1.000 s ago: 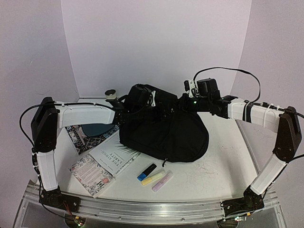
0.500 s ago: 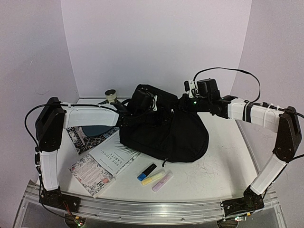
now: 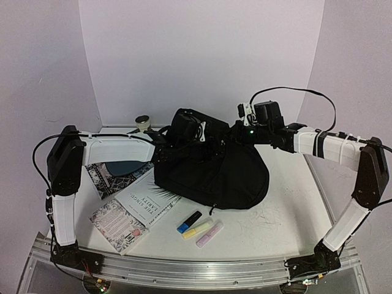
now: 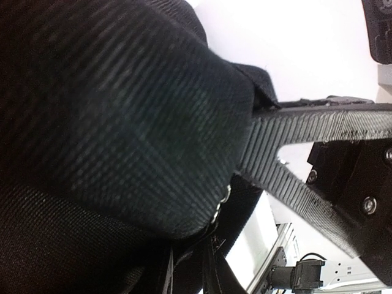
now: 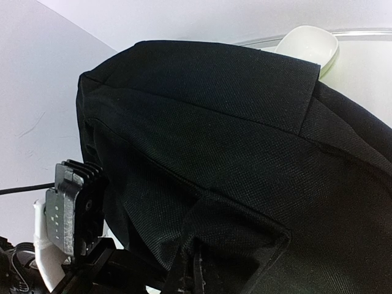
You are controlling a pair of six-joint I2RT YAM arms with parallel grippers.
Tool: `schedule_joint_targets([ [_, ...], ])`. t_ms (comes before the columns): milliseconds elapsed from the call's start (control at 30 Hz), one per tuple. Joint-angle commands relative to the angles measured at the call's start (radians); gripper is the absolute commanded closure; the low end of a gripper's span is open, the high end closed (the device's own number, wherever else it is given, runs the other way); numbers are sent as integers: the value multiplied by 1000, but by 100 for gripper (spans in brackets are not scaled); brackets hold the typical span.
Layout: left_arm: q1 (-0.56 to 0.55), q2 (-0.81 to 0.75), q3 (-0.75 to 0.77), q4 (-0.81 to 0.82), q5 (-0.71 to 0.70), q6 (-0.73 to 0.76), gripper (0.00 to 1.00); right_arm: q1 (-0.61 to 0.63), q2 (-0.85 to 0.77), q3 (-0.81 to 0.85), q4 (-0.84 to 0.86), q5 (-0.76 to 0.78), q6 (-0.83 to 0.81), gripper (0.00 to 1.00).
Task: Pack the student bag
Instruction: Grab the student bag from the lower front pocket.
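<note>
The student bag (image 3: 214,174), a large black fabric backpack, lies in the middle of the table with its top edge lifted at both ends. My left gripper (image 3: 184,131) is near the middle of the bag's upper part. In the left wrist view its fingertips show at the bottom edge, by the bag's zipper. My right gripper (image 3: 236,133) holds the upper right of the bag. In the right wrist view its fingertips (image 5: 191,278) are shut on a fold of the black fabric (image 5: 233,147).
A white book (image 3: 147,205) and a patterned notebook (image 3: 119,223) lie left of the bag, beside a patterned mat with a teal plate (image 3: 116,171). Blue (image 3: 188,222), yellow (image 3: 197,229) and pink (image 3: 209,233) highlighters lie in front. A white bowl (image 5: 306,49) sits behind the bag.
The left arm has shifted a little to the right. The right arm has stayed put.
</note>
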Motion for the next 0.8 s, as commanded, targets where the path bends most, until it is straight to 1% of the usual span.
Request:
schedule_joint_targets([
  [0, -14, 21, 65, 37, 31, 2, 83, 19, -10, 52, 98, -53, 6, 100],
  [133, -14, 18, 51, 37, 20, 0, 91, 20, -14, 49, 97, -44, 0, 100],
  [200, -14, 11, 39, 37, 17, -1, 99, 20, -16, 47, 96, -36, -5, 100],
  [233, -14, 7, 33, 37, 16, -1, 100, 20, -18, 47, 96, -31, -7, 100],
  [467, -14, -55, -41, 37, 20, 0, 100, 15, -23, 64, 88, 0, -15, 100],
  [767, -15, -157, -221, 36, 30, -3, 100, -27, -33, 90, 76, 25, -29, 100],
])
